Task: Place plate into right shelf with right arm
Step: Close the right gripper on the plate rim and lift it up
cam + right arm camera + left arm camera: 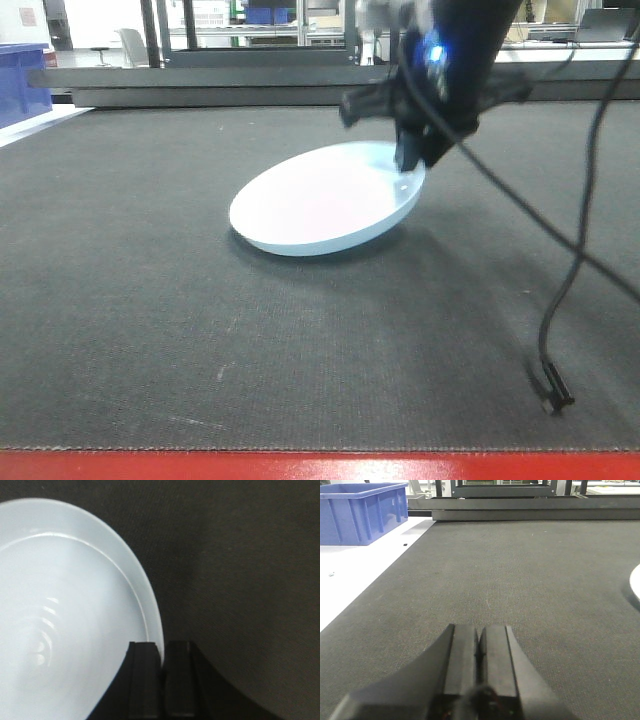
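The white plate [320, 205] rests on the dark mat, tilted, with its right rim raised and its left edge on the mat. My right gripper [410, 165] is shut on that raised rim. In the right wrist view the plate [65, 610] fills the left side, and its rim passes between the closed fingers of the right gripper [161, 645]. My left gripper [479, 630] is shut and empty, low over the mat. The plate's edge [636, 582] shows at the far right of the left wrist view. The right shelf is out of view.
A blue plastic bin [362, 510] stands on a white surface at the far left; it also shows in the front view [20, 80]. A black cable with a connector [553, 390] hangs at the right. The table's red front edge [320, 466] is close. A low grey ledge [200, 85] runs along the back.
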Motion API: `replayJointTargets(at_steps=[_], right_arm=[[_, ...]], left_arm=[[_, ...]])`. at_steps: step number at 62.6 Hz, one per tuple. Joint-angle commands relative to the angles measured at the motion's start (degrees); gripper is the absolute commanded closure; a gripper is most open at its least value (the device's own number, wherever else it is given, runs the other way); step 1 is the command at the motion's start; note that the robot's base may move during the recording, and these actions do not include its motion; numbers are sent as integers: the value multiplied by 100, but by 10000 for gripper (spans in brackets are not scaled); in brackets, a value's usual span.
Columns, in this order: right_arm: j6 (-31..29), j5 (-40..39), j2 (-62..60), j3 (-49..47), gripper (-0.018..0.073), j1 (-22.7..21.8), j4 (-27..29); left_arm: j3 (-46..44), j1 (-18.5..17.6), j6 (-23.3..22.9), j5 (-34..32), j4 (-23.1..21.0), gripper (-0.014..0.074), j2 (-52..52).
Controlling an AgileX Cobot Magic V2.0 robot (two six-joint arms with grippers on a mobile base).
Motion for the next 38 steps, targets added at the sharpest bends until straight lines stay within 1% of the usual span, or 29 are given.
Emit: replayJointTargets(at_steps=[1, 6, 23, 38], right_arm=[[-66, -268, -779, 227, 494, -15, -144], [-66, -427, -1284, 704, 494, -15, -144], [-66, -1363, -3413, 2750, 494, -4, -148], [-66, -1684, -5554, 4019, 494, -2, -148]], left_arm=[[37, -24, -14, -465, -22, 643, -64], [37, -24, -14, -465, -22, 643, -64], [37, -24, -14, -465, -22, 643, -64], [37, -24, -14, -465, -22, 643, -64]])
